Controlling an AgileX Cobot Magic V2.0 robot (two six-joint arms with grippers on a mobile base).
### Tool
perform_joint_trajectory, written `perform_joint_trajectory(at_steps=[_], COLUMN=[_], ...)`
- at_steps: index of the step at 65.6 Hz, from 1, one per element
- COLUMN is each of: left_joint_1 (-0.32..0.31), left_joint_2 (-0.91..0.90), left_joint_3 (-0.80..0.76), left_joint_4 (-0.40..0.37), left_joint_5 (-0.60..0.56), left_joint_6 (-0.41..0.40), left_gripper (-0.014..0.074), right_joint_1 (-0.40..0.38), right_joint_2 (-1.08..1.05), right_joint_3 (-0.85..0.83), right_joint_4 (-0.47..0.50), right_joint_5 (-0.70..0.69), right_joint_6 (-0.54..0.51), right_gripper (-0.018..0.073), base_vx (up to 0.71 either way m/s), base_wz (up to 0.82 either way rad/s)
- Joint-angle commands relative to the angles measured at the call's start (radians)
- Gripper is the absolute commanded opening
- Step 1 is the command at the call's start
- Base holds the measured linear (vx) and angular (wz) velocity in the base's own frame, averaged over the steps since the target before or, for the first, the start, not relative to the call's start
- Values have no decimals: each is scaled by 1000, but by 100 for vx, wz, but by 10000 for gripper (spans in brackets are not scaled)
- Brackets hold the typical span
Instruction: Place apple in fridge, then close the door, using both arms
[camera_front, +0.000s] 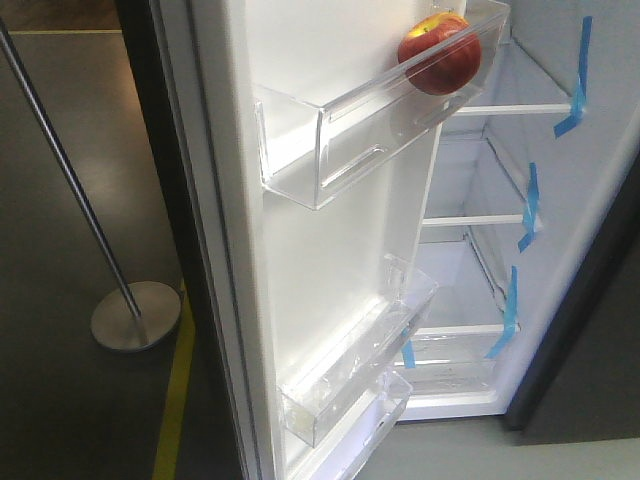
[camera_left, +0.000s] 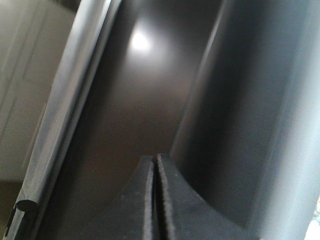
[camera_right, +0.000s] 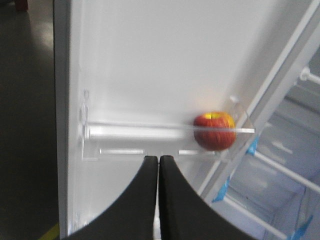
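The apple (camera_front: 440, 52) sits in the door's (camera_front: 320, 280) top bin (camera_front: 300, 170), at two o'clock from our right end effector (camera_right: 159, 162); both that and our left end effector (camera_left: 156, 162) are closed, empty. We should swing the door shut gently.

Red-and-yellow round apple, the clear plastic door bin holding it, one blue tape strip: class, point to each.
Red-and-yellow round apple (camera_front: 440, 55): front view, middle of its skin.
Clear plastic door bin (camera_front: 370, 150): front view, its front wall.
Blue tape strip (camera_front: 581, 70): front view, mid-strip, topmost shelf edge.
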Motion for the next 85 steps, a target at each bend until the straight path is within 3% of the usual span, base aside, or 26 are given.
perform_joint_trajectory(at_steps=[1, 8, 23, 33, 42, 72, 85], left_joint_1=[0, 0, 0, -1, -19, -180, -265], left_joint_2=[110, 226, 450, 546, 595, 609, 609], left_joint_3=[-132, -230, -402, -469, -518, -554, -554], left_joint_4=[-29, -31, -31, -25, 39, 195, 208], left_joint_5=[-62, -81, -204, -311, -350, -550, -630], left_joint_6=[-19, -50, -239, -340, -407, -426, -426], left_gripper=[16, 44, 130, 244, 347, 380, 380], right_joint_1=[-5, -5, -5, -5, -5, -5, -5], right_joint_2=[-57, -122, -230, -269, -273, -273, -273], right_joint_3=[115, 271, 537, 596, 598, 598, 598], right_joint_4=[-58, -94, -97, -90, -85, -85, -86], right_joint_5=[-10, -43, -117, -112, -100, -121, -133], right_joint_6=[9, 20, 34, 36, 50, 49, 49], right_gripper=[-6, -6, -6, -6, -6, -6, -6], base_vx=[0, 0, 0, 0, 0, 0, 0], base_wz=[0, 0, 0, 0, 0, 0, 0])
